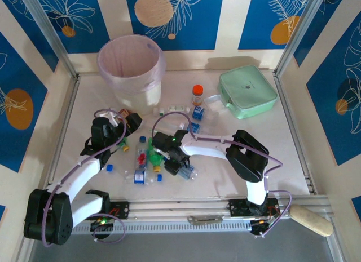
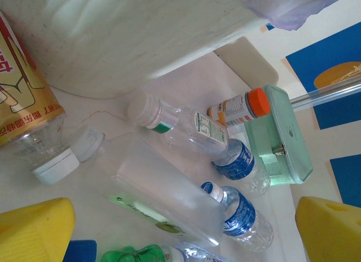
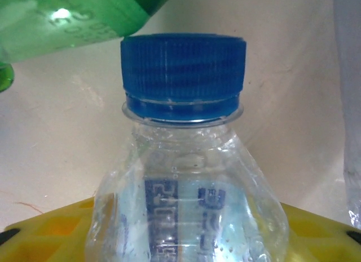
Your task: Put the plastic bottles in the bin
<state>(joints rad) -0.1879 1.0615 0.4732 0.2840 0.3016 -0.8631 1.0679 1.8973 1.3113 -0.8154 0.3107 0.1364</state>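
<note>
Right wrist view | right gripper straddles blue-capped bottle, midway along near edge of table; whether clamped we cannot tell | left gripper wide, empty | bin far-left corner | risk: we judge tapered shoulder may slip; adjacent green bottle may drag.

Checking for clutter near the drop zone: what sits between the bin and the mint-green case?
In the top view, the short orange bottle with a red cap stands upright between bin and case, touching neither.
</note>
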